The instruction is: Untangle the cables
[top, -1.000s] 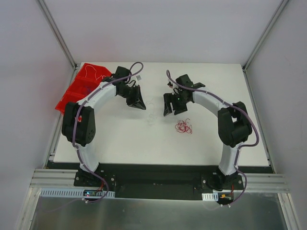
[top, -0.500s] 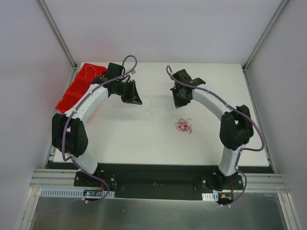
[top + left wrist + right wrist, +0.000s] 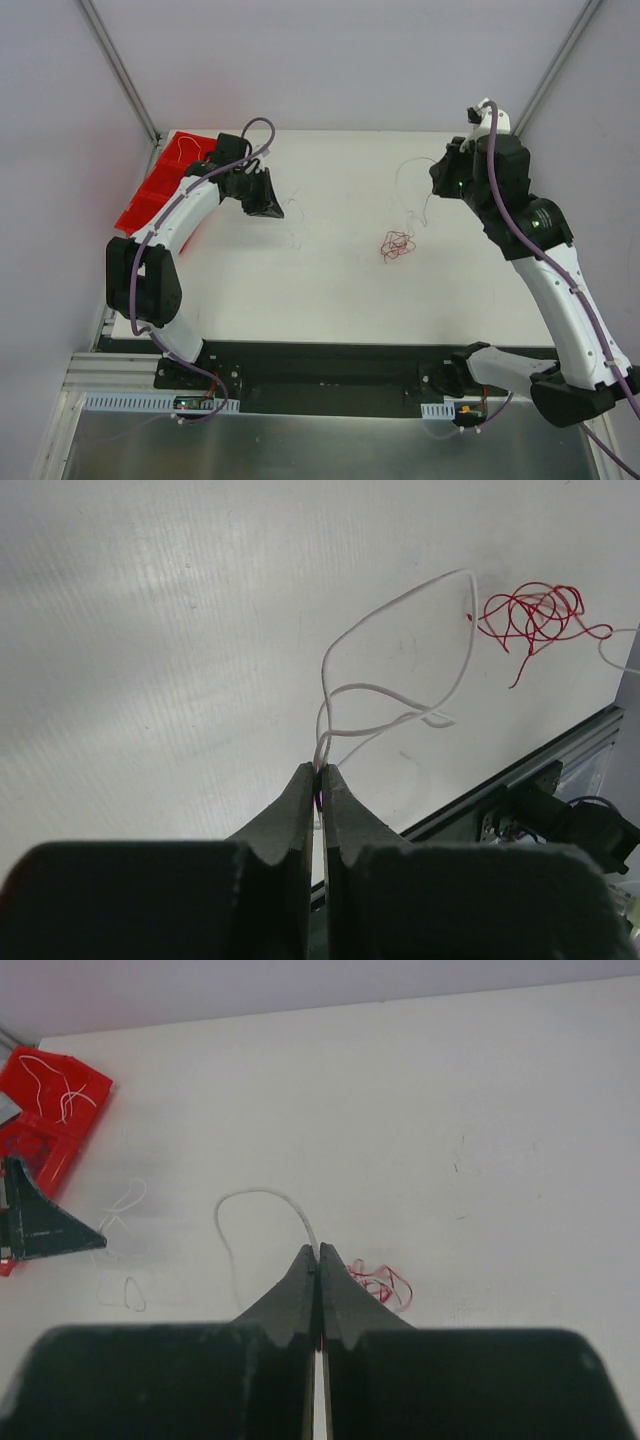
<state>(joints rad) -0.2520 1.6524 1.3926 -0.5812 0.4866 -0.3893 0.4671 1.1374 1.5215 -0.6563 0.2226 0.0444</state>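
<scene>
Left gripper (image 3: 320, 773): jaws clamped on the base of a pale looped wire (image 3: 472, 630), whose coils rise from the pads and spread over the white table (image 3: 330, 300). The gripper is held well above the table, left of the middle, some way to the right of the red bin (image 3: 160, 185).

Right gripper (image 3: 316, 1256): jaws pinched shut on a second pale wire (image 3: 255, 1192), which arches away from the tips and trails down to the left. This arm is raised high over the far right of the table.

The red cable tangle (image 3: 397, 245) lies on the table between the two arms, nearer the right one and well apart from the left gripper.

Hazards, as judged: whether the raised wire has come clear of the red tangle cannot be told. If it is snagged, a further pull would drag the tangle along or draw its loops tight. Wire this thin may also slip out of the pads under tension.
</scene>
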